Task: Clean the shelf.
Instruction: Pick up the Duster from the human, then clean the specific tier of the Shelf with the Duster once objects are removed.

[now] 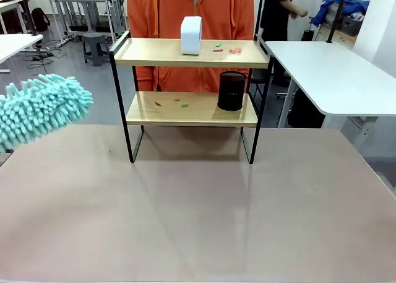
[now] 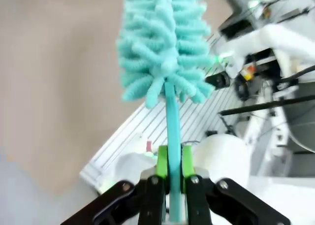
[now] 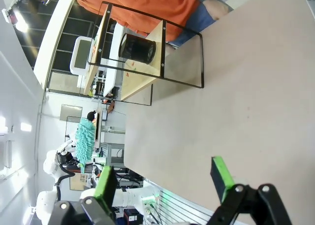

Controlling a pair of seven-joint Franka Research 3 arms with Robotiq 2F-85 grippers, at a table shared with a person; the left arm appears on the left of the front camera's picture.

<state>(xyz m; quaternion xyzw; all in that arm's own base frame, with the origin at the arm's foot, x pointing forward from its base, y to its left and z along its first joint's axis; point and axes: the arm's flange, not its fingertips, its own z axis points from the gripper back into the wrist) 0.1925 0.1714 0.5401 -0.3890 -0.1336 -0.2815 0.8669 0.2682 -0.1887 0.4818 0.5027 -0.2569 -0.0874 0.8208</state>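
Note:
The shelf stands at the far middle of the table, with two light wooden boards in a black frame; the right wrist view shows the shelf sideways. Small red and green scraps lie on its top board, and more scraps lie on the lower one. A teal fluffy duster hangs at the far left of the front view, above the table. My left gripper is shut on the duster's handle below the duster's head. My right gripper stands open over the table, nothing between its fingers.
A white box stands on the top board and a black mesh cup on the lower board at the right. A person in an orange top stands behind the shelf. A white side table sits at the right.

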